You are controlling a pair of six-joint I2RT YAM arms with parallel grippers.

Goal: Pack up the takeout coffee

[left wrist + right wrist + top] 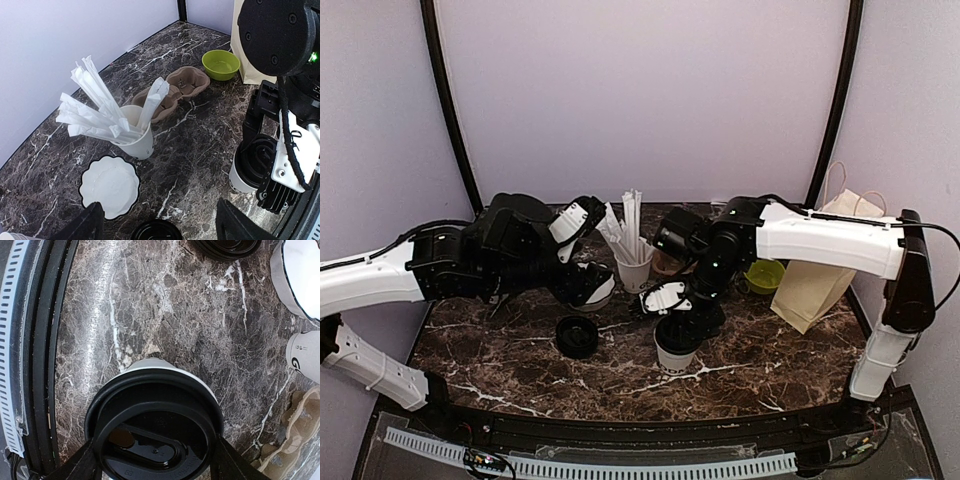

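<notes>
Top view. The lidded coffee cup (676, 358) stands upright on the desk (770, 350), in front of the straw cup (635, 272) and a little to its right. The right fingers (672, 314) reach down over it from above, an approach that suits setting the lid on by the rim. The left fingers (582, 284) hang over the scalloped bowl (603, 293), just left of the straw cup. A loose black lid (577, 336) lies on the desk in front of the straw cup, to its left. The pulp cup carrier (670, 263) sits just right of the straw cup. The green bowl (764, 275) and paper bag (820, 270) are farther right. I cannot make out the second coffee cup here.

Left wrist view. The left fingers are spread wide with nothing between them: released. The loose lid shows below them at the frame edge. Both carrier sockets look empty, so no packing is done yet.

Right wrist view. The right fingers bear on the lid's rim from both sides, which reads as a grasp on the lidded coffee cup, its base on the desk. Judgement: the next step is to finish setting the lid on the cup and let go. A grip at the lid could pop the lid off.
</notes>
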